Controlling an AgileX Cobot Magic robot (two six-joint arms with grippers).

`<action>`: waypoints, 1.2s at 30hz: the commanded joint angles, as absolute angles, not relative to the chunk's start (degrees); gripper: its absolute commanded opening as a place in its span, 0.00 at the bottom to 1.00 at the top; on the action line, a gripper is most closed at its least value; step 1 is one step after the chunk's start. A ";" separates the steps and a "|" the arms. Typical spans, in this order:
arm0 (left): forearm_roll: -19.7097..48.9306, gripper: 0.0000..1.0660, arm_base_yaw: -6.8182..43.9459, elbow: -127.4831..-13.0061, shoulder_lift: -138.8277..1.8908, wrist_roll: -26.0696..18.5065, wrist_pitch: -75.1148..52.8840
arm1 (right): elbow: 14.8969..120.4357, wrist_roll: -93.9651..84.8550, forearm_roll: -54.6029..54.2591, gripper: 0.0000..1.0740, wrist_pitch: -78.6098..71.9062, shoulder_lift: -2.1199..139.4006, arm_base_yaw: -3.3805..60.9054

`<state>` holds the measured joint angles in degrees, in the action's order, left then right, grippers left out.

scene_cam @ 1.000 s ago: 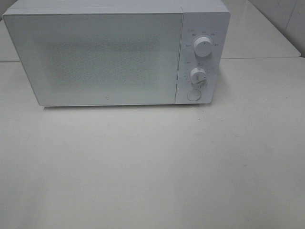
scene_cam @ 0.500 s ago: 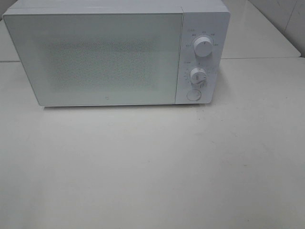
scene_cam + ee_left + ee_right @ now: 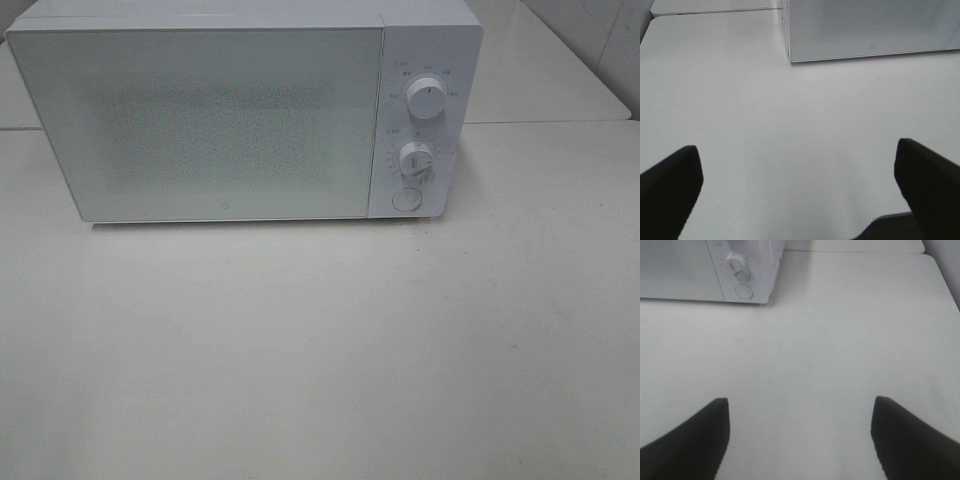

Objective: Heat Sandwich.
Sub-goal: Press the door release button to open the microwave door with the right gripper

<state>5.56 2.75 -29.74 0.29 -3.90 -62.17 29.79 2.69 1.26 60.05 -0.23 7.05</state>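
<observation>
A white microwave (image 3: 230,120) stands at the back of the table with its door shut. Its two knobs (image 3: 427,100) and round button (image 3: 405,199) are on the right panel. It also shows in the left wrist view (image 3: 870,27) and the right wrist view (image 3: 710,270). The sandwich is not in view. My left gripper (image 3: 799,192) is open and empty above the table near its front edge. My right gripper (image 3: 799,440) is open and empty above the table. Neither gripper shows in the exterior high view.
The white table (image 3: 320,350) spreads in front of the microwave. A second table surface (image 3: 540,70) lies behind on the right. The table's front edge (image 3: 885,220) shows in the left wrist view.
</observation>
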 commanded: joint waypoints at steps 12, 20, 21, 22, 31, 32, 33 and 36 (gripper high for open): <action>5.56 0.94 2.64 -29.68 1.20 -3.67 -61.36 | 28.48 1.95 1.72 0.71 57.01 -1.83 6.65; 5.56 0.94 2.64 -29.68 1.20 -3.67 -61.36 | 28.48 2.01 1.49 0.71 56.89 -1.49 6.65; 5.56 0.94 2.64 -29.68 1.20 -3.67 -61.36 | 28.59 2.01 1.49 0.71 56.84 -1.15 6.65; 5.56 0.94 2.64 -29.68 1.20 -3.67 -61.36 | 28.59 2.01 1.49 0.71 56.84 -1.15 6.65; 5.56 0.94 2.64 -29.68 1.20 -3.67 -61.36 | 30.19 2.23 1.55 0.71 48.24 6.13 6.65; 5.56 0.94 2.64 -29.68 1.20 -3.67 -61.36 | 30.19 2.23 1.55 0.71 46.58 7.10 6.65; 5.56 0.94 2.64 -29.68 1.20 -3.67 -61.36 | 30.19 2.23 1.55 0.71 43.32 8.77 6.65; 5.56 0.94 2.64 -29.68 1.20 -3.67 -61.36 | 30.08 2.23 1.55 0.71 40.34 10.43 6.65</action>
